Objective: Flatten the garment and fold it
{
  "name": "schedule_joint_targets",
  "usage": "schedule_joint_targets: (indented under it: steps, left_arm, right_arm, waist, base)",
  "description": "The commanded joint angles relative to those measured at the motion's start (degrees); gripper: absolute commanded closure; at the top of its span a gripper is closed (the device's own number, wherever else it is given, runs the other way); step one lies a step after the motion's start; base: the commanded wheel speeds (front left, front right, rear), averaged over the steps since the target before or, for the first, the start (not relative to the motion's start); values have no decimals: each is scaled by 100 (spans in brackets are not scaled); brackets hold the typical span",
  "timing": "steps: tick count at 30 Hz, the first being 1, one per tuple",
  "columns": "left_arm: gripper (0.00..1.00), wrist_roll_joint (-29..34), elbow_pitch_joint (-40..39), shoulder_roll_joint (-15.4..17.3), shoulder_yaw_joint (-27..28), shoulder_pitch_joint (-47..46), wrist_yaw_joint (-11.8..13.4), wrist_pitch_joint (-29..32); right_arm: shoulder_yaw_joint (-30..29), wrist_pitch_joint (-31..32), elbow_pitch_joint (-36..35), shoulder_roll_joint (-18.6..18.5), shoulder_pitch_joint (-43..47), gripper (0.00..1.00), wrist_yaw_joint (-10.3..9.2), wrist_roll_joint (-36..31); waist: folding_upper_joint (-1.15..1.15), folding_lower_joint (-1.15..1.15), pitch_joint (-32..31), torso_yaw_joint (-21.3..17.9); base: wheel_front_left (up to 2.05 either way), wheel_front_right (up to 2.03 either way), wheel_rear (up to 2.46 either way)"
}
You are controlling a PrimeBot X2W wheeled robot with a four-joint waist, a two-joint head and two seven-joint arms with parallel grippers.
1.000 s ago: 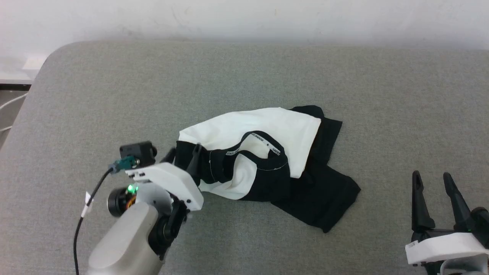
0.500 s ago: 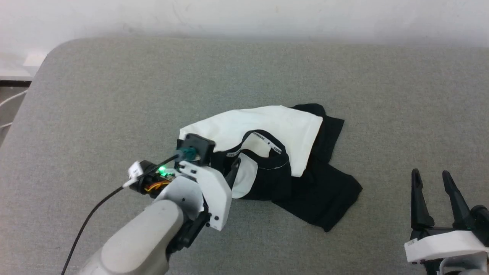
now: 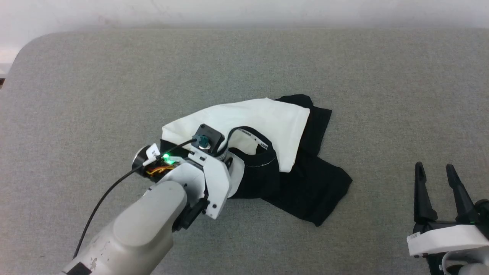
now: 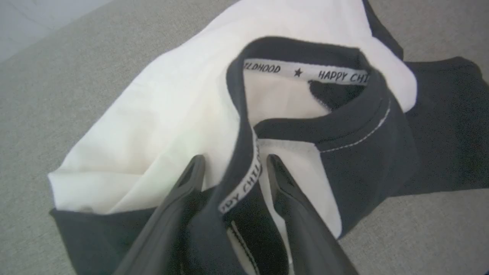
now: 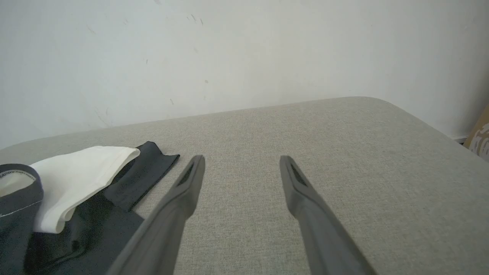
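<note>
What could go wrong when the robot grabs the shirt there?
The left fingers straddle only the thin collar band, so it might slip out when pulled. The garment lies bunched with black layers folded under the white, so lifting by the collar could drag it into a worse heap. The right fingers sit far off, holding nothing down.

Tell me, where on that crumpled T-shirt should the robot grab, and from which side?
Probably the black collar, which stands up as a raised loop off the garment, so a finger fits either side. Come from the robot's near left, as the left gripper does, its open jaws straddling the band.
</note>
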Motion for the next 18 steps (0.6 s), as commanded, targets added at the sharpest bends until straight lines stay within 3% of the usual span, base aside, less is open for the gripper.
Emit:
schedule_joint_targets:
  steps: [1, 10, 18]
  left_arm:
    - [100, -31, -15, -50, 51, -138, 11, -147]
    - [100, 2, -326, -213, 298, -550, 64, -712]
    - [100, -474, -458, -346, 1213, -1553, 132, -1018]
  right_arm:
    - [-31, -27, -1, 12, -27, 0, -4, 44]
    - [8, -27, 38, 12, -44, 0, -4, 92]
    - [95, -27, 32, 12, -98, 0, -4, 107]
  waist:
    - [0, -1, -6, 16]
    - [0, -1, -126, 117]
    - [0, -1, -3, -152]
  base:
    - [0, 0, 0]
    - [0, 0, 0]
    - [0, 0, 0]
